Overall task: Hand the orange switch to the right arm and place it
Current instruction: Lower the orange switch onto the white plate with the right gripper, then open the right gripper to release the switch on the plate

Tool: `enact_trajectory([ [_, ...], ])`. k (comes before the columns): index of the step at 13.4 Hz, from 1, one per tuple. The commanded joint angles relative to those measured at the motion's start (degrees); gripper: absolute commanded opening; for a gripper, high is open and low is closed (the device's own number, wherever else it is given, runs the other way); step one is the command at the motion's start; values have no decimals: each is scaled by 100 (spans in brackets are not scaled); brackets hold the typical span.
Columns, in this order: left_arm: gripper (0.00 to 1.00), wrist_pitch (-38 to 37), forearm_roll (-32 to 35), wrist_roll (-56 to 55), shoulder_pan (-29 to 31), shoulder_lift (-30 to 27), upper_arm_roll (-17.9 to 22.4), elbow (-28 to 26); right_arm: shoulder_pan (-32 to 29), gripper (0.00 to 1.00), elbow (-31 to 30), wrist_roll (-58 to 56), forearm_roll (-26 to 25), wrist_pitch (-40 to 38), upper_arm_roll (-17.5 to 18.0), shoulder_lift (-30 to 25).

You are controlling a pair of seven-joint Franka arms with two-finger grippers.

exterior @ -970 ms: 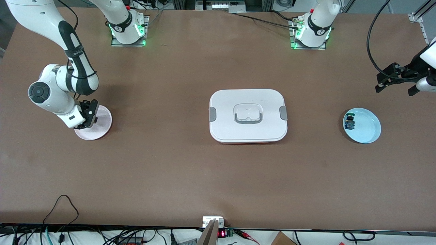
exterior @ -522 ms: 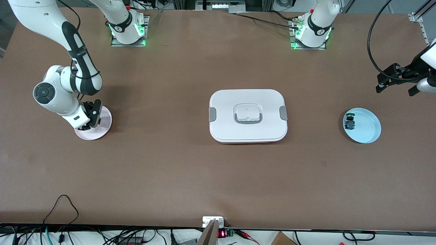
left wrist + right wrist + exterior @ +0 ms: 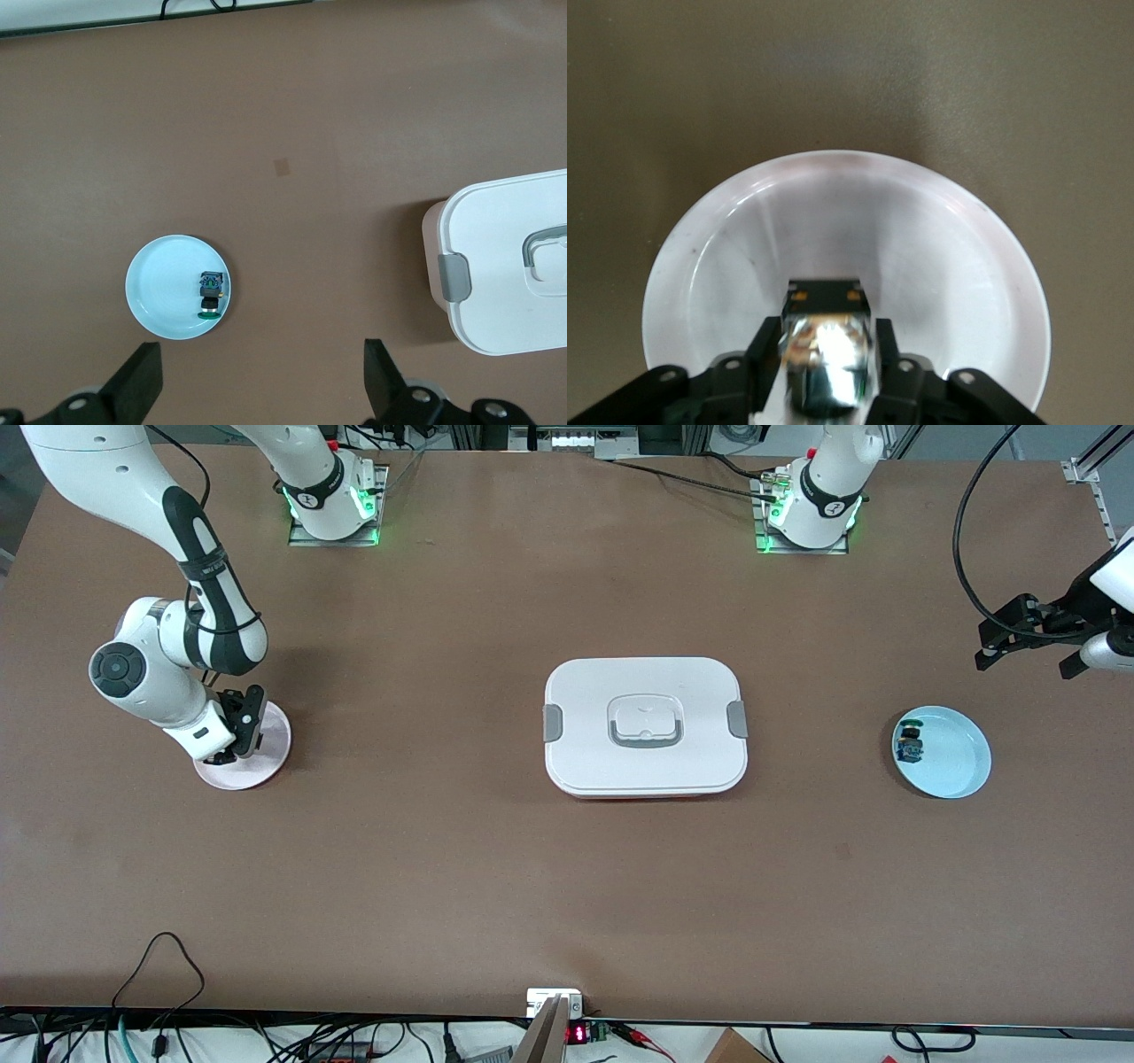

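Over at the right arm's end of the brown tabletop (image 3: pixel 443 868), my right claw (image 3: pixel 237 735) is sitting low over the shallow round pink plastic dish (image 3: pixel 270 757). From the right wrist view, the tiny orange-bodied push-button switch (image 3: pixel 826 341) is sitting between the fingers (image 3: pixel 762 350), pointed down at the dish floor, so I'm reading this as the put-down step. Whether the claw is still pinching it or just letting go, I honestly cannot tell.

My left claw (image 3: pixel 1019 633) is hanging spread wide and empty, parked well clear over the left arm's end, just waiting. It's near the round pale-blue dish (image 3: pixel 961 766), which has the blue-bodied, green-headed switch (image 3: pixel 909 744) in it. A white rectangular lidded box (image 3: pixel 645 726) is sitting mid-table between the dishes.

Compared with a second ago, the right arm has shifted slightly, and the claw has moved a bit along the pink dish.
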Motion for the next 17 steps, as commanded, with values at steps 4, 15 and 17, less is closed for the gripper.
enact_trajectory([
  [4, 100, -76, 82, -80, -12, 86, 2, 158, -82, 100, -8, 73, -2, -104, 34, -372],
  [15, 100, -76, 82, -45, -12, 86, 2, 167, 32, 100, 1064, 2336, 982, -1659, 25, -1155],
  [17, 100, -76, 82, -45, -12, 86, 2, 167, 41, 100, 1187, 3170, 1009, -1660, 25, -1155],
])
